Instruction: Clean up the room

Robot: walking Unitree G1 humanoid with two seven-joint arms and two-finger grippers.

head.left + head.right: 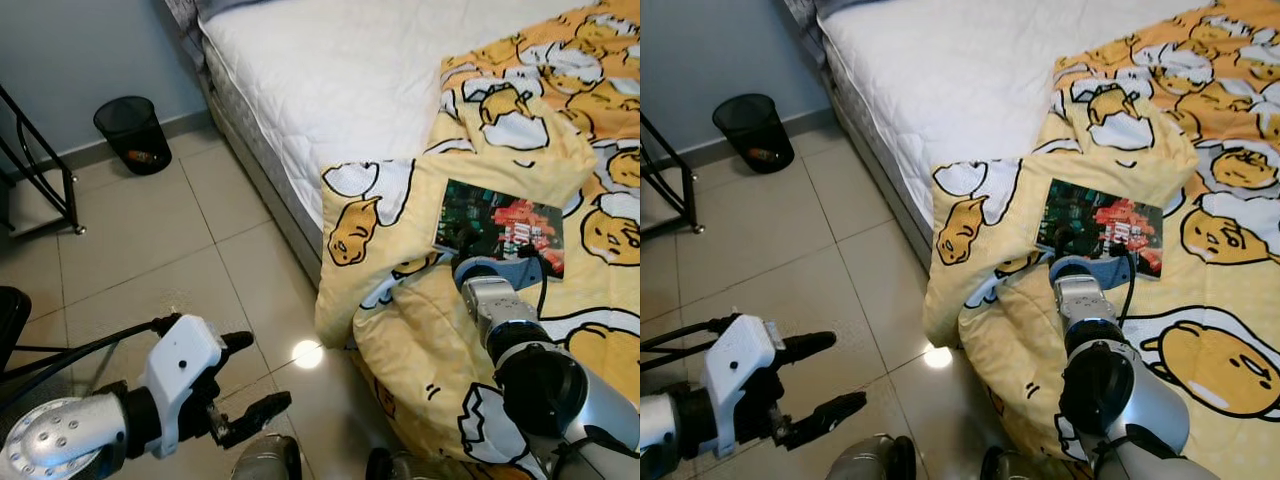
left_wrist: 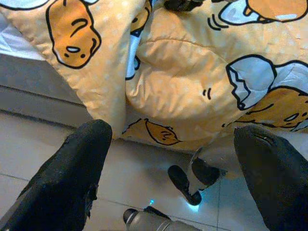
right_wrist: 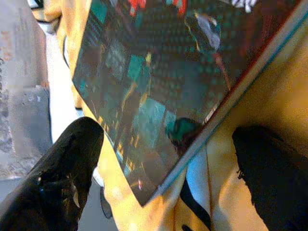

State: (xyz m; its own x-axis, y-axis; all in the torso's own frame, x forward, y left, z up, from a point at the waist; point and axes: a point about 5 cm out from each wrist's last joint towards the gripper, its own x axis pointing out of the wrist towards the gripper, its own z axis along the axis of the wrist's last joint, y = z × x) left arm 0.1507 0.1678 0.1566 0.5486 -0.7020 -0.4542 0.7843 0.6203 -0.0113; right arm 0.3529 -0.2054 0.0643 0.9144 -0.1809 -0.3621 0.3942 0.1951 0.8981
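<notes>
A book (image 1: 500, 228) with a dark green and red cover lies flat on the yellow egg-pattern blanket (image 1: 520, 130) near the bed's edge. My right gripper (image 1: 497, 250) is open at the book's near edge. In the right wrist view one black finger (image 3: 62, 178) stands on each side of the book's corner (image 3: 159, 82), with nothing held. Down at my left, my left gripper (image 1: 255, 375) hangs open over the tiled floor, well away from the bed. Its wrist view looks at the blanket's hanging fold (image 2: 183, 82).
The white mattress (image 1: 330, 80) fills the upper middle, and the blanket drapes over its edge to the floor. A black waste bin (image 1: 133, 133) stands by the far wall. A black metal rack (image 1: 40, 170) is at the left. Beige floor tiles (image 1: 160, 260) lie between.
</notes>
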